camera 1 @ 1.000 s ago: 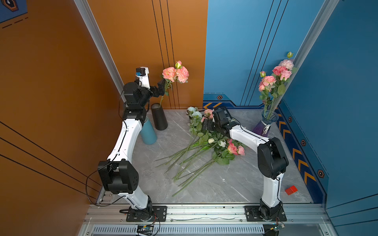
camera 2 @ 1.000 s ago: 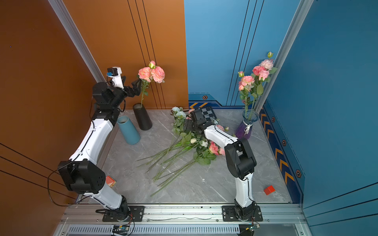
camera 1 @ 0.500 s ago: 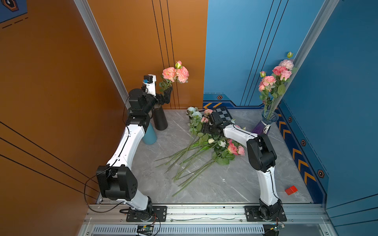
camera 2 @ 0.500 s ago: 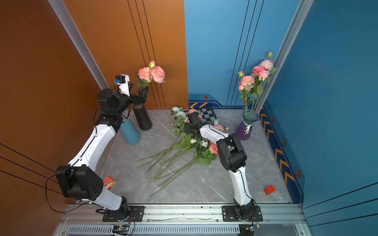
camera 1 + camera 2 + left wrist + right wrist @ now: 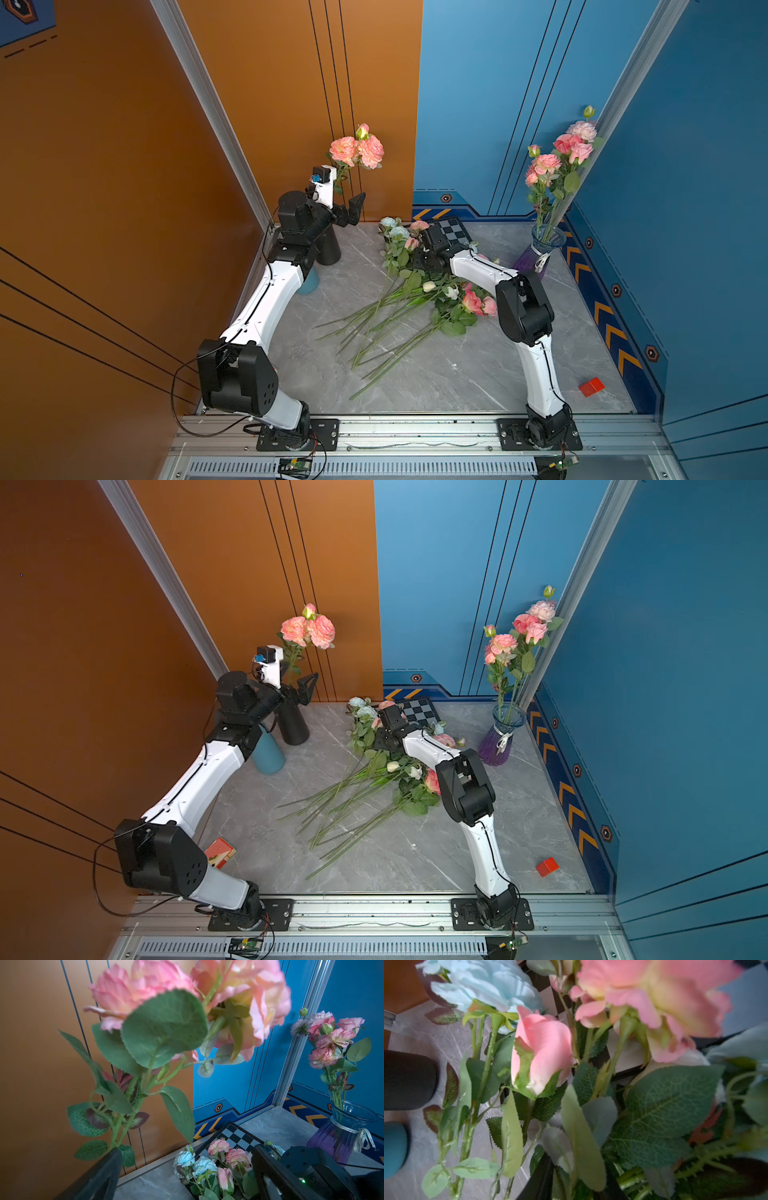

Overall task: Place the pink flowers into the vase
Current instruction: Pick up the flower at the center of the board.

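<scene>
Pink flowers (image 5: 473, 300) mostly lie heaped on the surface (image 5: 457, 374); others stand in the glass vase (image 5: 540, 253), and one stem is in the black vase (image 5: 330, 251). In the last second my right gripper (image 5: 419, 262) has pushed into the heap, jaws narrowing; leaves hide whether they hold a stem. My left gripper (image 5: 348, 204), jaws wide and empty, has moved lower beside the black vase's stem.
</scene>
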Motion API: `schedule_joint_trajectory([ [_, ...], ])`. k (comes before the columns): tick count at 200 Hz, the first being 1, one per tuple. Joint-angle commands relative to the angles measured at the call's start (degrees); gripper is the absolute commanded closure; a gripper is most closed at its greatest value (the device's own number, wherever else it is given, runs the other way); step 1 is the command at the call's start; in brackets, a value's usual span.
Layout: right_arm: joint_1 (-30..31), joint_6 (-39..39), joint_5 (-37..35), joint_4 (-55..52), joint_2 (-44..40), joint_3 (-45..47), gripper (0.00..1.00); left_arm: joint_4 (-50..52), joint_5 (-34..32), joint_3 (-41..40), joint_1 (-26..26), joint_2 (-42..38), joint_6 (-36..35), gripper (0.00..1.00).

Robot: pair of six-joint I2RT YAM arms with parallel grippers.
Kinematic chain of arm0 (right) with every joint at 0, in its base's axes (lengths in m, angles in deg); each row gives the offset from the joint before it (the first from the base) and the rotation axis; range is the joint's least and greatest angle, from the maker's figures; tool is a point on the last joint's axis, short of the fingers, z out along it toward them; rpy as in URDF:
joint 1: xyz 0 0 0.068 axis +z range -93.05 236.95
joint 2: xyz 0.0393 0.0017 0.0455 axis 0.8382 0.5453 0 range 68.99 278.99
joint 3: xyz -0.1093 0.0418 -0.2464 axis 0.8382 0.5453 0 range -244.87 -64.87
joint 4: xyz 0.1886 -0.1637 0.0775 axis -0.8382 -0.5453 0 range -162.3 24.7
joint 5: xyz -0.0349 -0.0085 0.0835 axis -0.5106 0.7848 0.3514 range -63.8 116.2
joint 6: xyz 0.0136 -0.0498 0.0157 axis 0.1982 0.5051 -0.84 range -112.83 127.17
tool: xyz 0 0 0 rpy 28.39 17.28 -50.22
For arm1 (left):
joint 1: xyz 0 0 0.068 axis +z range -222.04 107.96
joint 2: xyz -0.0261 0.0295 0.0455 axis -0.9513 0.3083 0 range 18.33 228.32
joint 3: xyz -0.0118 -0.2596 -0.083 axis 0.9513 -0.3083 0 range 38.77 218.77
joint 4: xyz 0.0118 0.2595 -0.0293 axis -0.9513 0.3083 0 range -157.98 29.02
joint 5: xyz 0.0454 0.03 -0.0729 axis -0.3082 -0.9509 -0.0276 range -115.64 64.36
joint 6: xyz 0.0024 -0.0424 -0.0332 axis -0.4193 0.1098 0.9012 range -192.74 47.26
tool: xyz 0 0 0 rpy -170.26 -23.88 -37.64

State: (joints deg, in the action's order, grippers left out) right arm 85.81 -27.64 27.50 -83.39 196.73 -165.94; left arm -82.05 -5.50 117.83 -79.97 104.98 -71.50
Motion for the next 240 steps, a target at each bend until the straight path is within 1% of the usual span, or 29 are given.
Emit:
schedule_joint_trajectory([
  [1, -0.3, -0.4, -0.5, -2.0, -0.3, -1.0, 0.77, -1.2, -0.8, -1.7, -1.5, -1.9, -1.5, 0.01],
  [41, -0.8, -1.0, -0.1, -2.0, -0.3, -1.3, 0.91, -1.1, -1.6, -4.7, -3.6, -3.2, -1.5, 0.01],
  [80, -1.2, -1.2, -0.5, -2.0, -3.3, -1.5, 0.96, -1.1, -1.7, -7.2, -5.8, -4.3, -1.2, 0.01],
  [102, -1.9, -1.2, -0.9, -2.0, -6.2, -1.5, 0.98, -1.1, -1.5, -8.6, -7.1, -4.6, -1.0, 0.01],
  [106, -2.0, -1.2, -1.2, -2.0, -7.0, -3.1, 0.99, -1.1, -1.4, -8.9, -7.4, -4.7, -1.0, 0.02],
  [123, -2.4, -0.8, -1.8, -2.1, -8.5, -3.3, 1.0, -1.1, -1.3, -10.2, -8.7, -5.0, -1.1, 0.02],
  [130, -2.6, -0.4, -2.3, -2.0, -11.0, -3.4, 1.0, -1.1, -1.3, -10.7, -9.2, -5.0, -1.1, 0.01],
  [162, -2.7, 1.3, -3.3, -1.2, -15.0, -3.5, 1.0, -1.1, -0.8, -13.2, -11.5, -5.6, 0.0, 0.01],
  [187, -2.1, 2.1, -3.9, 2.7, -18.5, -2.2, 1.0, -1.1, -0.5, -15.1, -13.6, -6.0, 1.4, 0.01],
  [192, -1.9, 2.3, -4.2, 3.8, -19.4, -0.2, 1.0, -1.1, -0.2, -15.4, -14.0, -5.9, 2.0, 0.01],
  [212, -0.9, 3.5, -5.4, 8.1, -22.2, 2.4, 1.0, -1.1, 0.7, -16.1, -15.4, -5.5, 3.6, 0.01],
  [240, 0.5, 5.7, -7.0, 11.5, -25.4, 3.6, 1.0, -1.1, 0.6, -17.0, -17.1, -5.2, 4.6, 0.02],
])
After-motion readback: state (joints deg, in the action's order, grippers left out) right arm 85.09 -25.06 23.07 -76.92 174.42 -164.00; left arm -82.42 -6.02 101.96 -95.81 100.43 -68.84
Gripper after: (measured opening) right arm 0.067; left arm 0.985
